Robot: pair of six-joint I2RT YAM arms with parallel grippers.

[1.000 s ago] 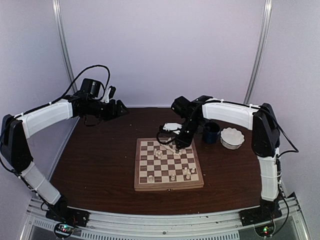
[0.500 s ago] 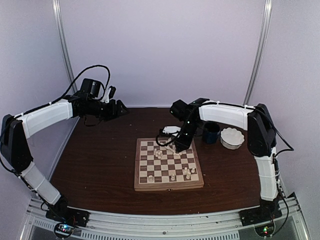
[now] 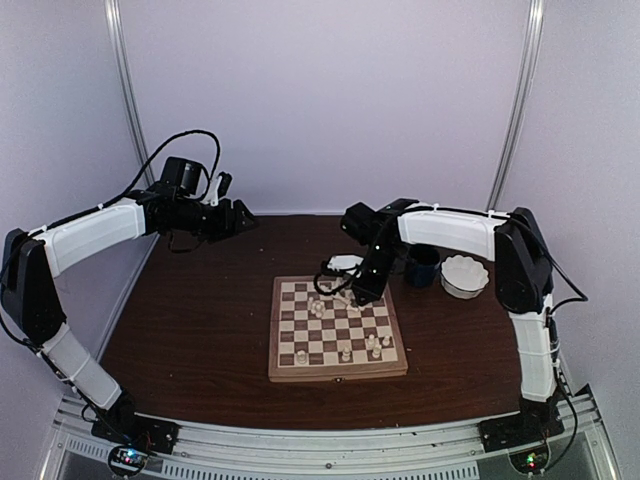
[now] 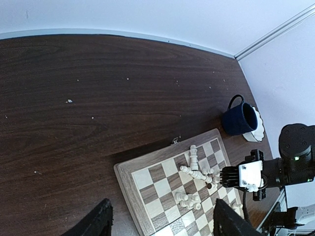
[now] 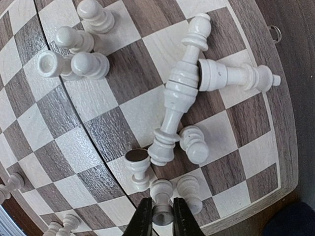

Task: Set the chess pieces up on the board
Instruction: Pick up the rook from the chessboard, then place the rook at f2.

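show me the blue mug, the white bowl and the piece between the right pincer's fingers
blue mug [image 4: 235,123]: left wrist view, its outer wall
white bowl [image 3: 465,292]: top external view, its near wall
chess piece [image 5: 161,189]: right wrist view, its round head

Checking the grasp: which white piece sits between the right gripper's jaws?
The small pawn at the bottom edge of the right wrist view, standing directly between the jaws; all the rest lie outside them.

My white-shelled left arm [image 3: 95,232] and white-shelled right arm [image 3: 455,228] have black joints and looping black cables [image 3: 190,135].
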